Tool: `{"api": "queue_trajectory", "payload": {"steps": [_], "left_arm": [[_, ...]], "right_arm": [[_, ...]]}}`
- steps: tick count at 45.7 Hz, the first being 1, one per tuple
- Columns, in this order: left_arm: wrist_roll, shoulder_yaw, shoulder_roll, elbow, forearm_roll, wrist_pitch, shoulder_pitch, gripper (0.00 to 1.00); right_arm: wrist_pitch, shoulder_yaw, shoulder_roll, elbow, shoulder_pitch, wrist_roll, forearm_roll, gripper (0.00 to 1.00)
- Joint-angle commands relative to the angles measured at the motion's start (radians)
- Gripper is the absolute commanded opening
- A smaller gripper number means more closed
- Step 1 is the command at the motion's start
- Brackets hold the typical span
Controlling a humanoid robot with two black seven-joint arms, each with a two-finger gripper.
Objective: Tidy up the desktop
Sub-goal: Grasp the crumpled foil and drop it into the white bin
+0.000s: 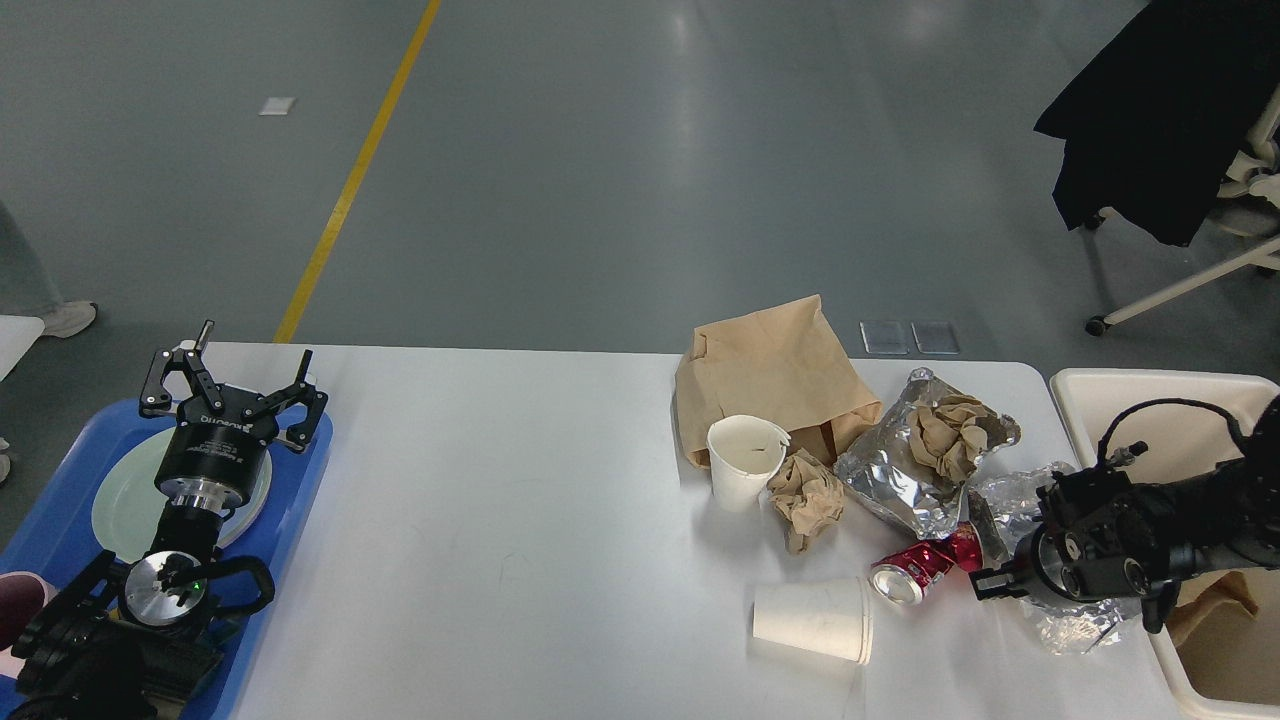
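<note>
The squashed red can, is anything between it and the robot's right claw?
Nothing visible stands between. The crushed red metal can lies on the white desktop just left of the right gripper, with crumpled silver foil beneath that gripper.

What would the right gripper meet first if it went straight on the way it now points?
Most likely the crumpled silver foil, lying on the desktop just beneath the right gripper; height is unclear.

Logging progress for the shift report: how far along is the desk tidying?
Early. Some brown paper already lies in the cream bin, and a plate sits on the blue tray. The right gripper is beside the red can, grip unclear. Left on the desktop: paper bag, two cups, foil wrappers, crumpled paper. The left gripper hangs open over the tray.
</note>
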Motion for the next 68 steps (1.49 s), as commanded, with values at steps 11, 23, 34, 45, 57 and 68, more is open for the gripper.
{"api": "queue_trajectory", "payload": {"steps": [11, 23, 34, 45, 57, 68], "left_arm": [[0.0, 0.001, 0.0, 0.0, 0.0, 0.0, 0.0, 0.96], [0.0, -0.001, 0.0, 0.0, 0.0, 0.0, 0.0, 0.96], [0.0, 0.001, 0.0, 0.0, 0.0, 0.0, 0.0, 0.96], [0.0, 0.001, 0.0, 0.0, 0.0, 0.0, 0.0, 0.96], [0.0, 0.001, 0.0, 0.0, 0.0, 0.0, 0.0, 0.96], [0.0, 0.001, 0.0, 0.0, 0.0, 0.0, 0.0, 0.96]], "right_arm": [[0.003, 0.0, -0.005, -0.001, -0.001, -0.025, 0.111, 0.0], [0.006, 0.0, -0.001, 0.004, -0.001, -0.025, 0.113, 0.0], [0.078, -0.003, -0.049, 0.037, 0.068, -0.028, 0.131, 0.0], [0.416, -0.028, -0.246, 0.174, 0.39, -0.028, 0.16, 0.0], [0.574, -0.296, -0.249, 0.402, 0.862, -0.018, 0.258, 0.0], [0.582, -0.38, -0.221, 0.51, 1.019, -0.012, 0.332, 0.0]]}}
